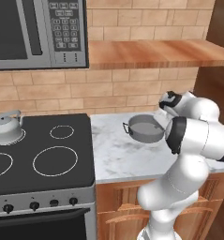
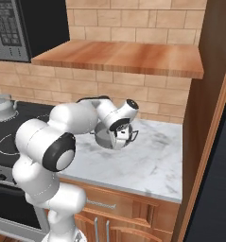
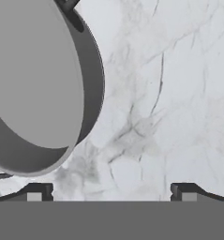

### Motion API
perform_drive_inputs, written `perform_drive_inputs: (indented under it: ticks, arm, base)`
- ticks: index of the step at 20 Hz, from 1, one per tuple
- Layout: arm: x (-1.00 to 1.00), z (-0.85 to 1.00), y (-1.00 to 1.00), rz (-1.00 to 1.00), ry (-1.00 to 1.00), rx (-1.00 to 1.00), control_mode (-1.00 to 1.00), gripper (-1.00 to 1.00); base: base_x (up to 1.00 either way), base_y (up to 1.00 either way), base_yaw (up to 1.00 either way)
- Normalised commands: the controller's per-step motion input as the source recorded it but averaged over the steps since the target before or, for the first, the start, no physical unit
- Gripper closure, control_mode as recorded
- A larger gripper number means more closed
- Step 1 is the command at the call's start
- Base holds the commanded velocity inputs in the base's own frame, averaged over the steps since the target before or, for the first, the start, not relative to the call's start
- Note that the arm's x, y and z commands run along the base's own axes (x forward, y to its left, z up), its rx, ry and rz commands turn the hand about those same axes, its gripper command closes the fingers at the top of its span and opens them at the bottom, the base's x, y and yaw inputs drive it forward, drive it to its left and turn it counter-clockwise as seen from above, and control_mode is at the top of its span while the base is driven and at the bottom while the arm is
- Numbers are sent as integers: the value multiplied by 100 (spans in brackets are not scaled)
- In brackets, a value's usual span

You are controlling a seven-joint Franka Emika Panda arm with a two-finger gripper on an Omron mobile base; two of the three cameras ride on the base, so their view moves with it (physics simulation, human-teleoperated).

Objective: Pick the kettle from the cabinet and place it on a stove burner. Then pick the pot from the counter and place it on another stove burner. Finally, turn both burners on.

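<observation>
The kettle point(image 1: 6, 127) is already seen standing on a back burner at the left of the stove point(image 1: 43, 154), well apart from the pot point(image 1: 144, 128), so the first placement can be judged done. The pot is found on the marble surface point(image 1: 127, 159) to the right of the stove, not yet lifted, with the tool point(image 3: 111, 192) hovering just beside it, its tips spread wide apart and nothing clamped between them (marble is seen between them). Left to be done: the pot's move to another burner and the turning of both knobs.
</observation>
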Motion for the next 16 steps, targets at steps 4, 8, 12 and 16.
perform_drive_inputs:
  ticks: [4,8,12,16]
  arm:
    - [13,-15,0,0,0,-5,-100,-100]
    - [36,-7,0,0,0,-7,-100,-100]
    - [33,-6,0,0,0,-7,-100,-100]
    - [26,-13,0,0,0,-6,-100,-100]
  base:
    - [0,0,0]
    - [0,0,0]
    - [0,0,0]
    - [0,0,0]
